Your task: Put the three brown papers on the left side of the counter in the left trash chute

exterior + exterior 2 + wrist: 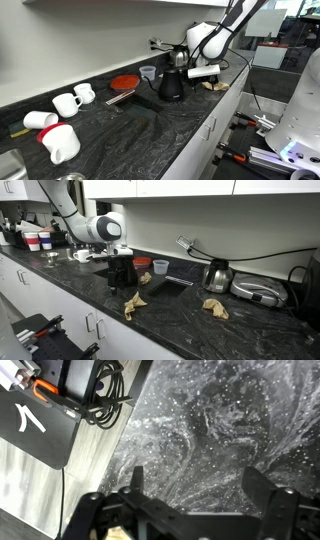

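- End effector (195, 500): jaws spread wide, nothing btwn them. Wrist view shows floor and cables at the left, and bare long black grey-veined stone-look counter (220, 420) underneath, close to its front edge, save for a bit of tan paper at the bottom edge of the view.
- In an exterior view the end effector (112, 254) hangs over the counter (180, 305), just beside a black kettle (121, 273).
- Three small crumpled tan-brown paper scraps lie loose on the counter, none held:
  - first scrap (134, 303) near the front edge, nearest the end effector;
  - second scrap (215, 307) also toward the front edge, well apart from the first, in front of a silver kettle (218, 277);
  - third scrap (146, 278) further back, just beside the black kettle and near a red round plate (143, 263).
- Left trash chute: the dark rectangular opening in the counter, in front of the red round plate.
- Handling (judgement): the scraps look very light, soft and ragged w/ no stiffness. They should squash under a pinch, and could skid on the slick stone or cling to a finger pad on release.
- Where to grip (judgement): come straight down over the highest crumpled ridge and pinch across the bulk, not a thin flat corner. Fingertips need to get nearly onto the counter or the paper slips out under them.
- Stage (judgement): approach to the first pick, prob. the first scrap. All three are left to move.
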